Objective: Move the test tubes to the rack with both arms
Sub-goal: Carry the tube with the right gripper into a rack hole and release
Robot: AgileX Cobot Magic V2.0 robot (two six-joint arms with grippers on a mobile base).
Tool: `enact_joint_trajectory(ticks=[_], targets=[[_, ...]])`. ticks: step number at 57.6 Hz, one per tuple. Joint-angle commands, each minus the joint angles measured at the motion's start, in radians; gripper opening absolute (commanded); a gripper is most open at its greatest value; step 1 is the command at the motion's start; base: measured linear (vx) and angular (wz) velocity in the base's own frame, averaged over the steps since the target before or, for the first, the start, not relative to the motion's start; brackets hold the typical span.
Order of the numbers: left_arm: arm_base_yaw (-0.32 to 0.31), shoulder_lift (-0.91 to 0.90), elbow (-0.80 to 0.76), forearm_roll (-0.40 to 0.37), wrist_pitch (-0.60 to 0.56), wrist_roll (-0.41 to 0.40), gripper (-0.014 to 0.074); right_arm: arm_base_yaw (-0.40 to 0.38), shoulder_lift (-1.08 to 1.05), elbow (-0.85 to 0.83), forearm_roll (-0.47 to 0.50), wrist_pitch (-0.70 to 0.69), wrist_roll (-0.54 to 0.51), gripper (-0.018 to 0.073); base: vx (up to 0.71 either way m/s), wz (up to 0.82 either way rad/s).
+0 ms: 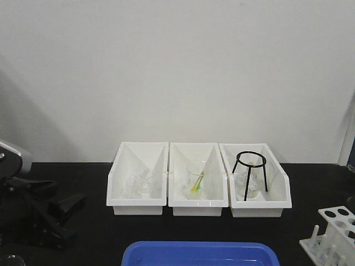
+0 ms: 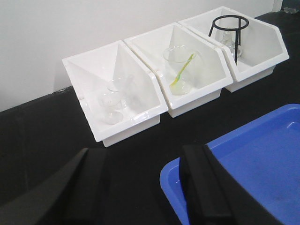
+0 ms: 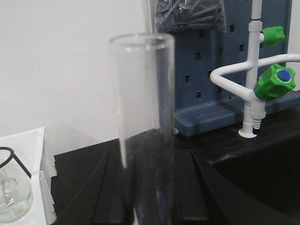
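Across the middle of the front view I see three white bins side by side on the black tabletop (image 1: 100,238), backed by a white wall (image 1: 177,66). The left bin (image 1: 137,209) holds small clear glassware (image 1: 141,184), the middle bin (image 1: 197,211) a beaker (image 1: 195,176) with a green-yellow stick (image 1: 197,183), and the right bin (image 1: 260,211) a black tripod (image 1: 264,176). A blue tray (image 1: 199,254) lies at the bottom centre. At the right of my right wrist view are a blue pegboard (image 3: 206,61), a white tap (image 3: 251,93) with a green knob (image 3: 275,80), and a dark sink (image 3: 262,178).

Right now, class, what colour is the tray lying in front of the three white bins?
Blue. The tray shows best in the left wrist view.
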Motion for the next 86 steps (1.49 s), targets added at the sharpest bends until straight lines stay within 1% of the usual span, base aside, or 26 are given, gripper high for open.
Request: enact_joint_trajectory(ticks=[1, 5, 9, 14, 20, 29, 36, 42, 47, 54, 86], targets=[[0.000, -0.021, -0.027, -0.002, -0.100, -0.008, 0.0445, -0.003, 0.005, -0.023, -0.068, -0.156, 0.040, -0.0006, 0.00, 0.00], [0.000, -0.021, -0.027, -0.002, -0.107, -0.008, 0.0445, -0.003, 0.033, -0.023, -0.135, -0.199, 0.090, -0.0006, 0.00, 0.00], [0.000, -0.021, -0.027, -0.002, -0.113, -0.008, 0.0445, -0.003, 0.061, -0.023, -0.169, -0.245, 0.126, -0.0006, 0.00, 0.00], [0.000, -0.021, -0.027, -0.002, -0.113, -0.008, 0.0445, -0.003, 0.094, -0.023, -0.200, -0.289, 0.136, -0.0006, 0.00, 0.00], [0.000, -0.021, -0.027, -0.002, -0.113, -0.008, 0.0445, -0.003, 0.124, -0.024, -0.231, -0.302, 0.136, -0.0006, 0.00, 0.00], [0.000, -0.021, -0.027, -0.002, -0.112, -0.008, 0.0445, -0.003, 0.177, -0.026, -0.233, -0.353, 0.136, -0.0006, 0.00, 0.00], [0.000, -0.021, -0.027, -0.002, -0.111, -0.008, 0.0445, -0.003, 0.210, -0.026, -0.233, -0.360, 0.136, -0.0006, 0.00, 0.00], [0.000, -0.021, -0.027, -0.002, -0.109, -0.008, 0.0445, -0.003, 0.239, -0.033, -0.233, -0.405, 0.136, -0.0006, 0.00, 0.00], [0.000, -0.021, -0.027, -0.002, -0.108, -0.008, 0.0445, -0.003, 0.260, -0.055, -0.244, -0.400, 0.136, -0.0005, 0.00, 0.00], [0.000, -0.021, -0.027, -0.002, -0.107, -0.008, 0.0445, -0.003, 0.278, -0.067, -0.283, -0.391, 0.139, -0.0004, 0.00, 0.00], [0.000, -0.021, -0.027, -0.002, -0.107, -0.008, 0.0445, -0.003, 0.376, -0.068, -0.285, -0.403, 0.151, -0.0004, 0.00, 0.00]])
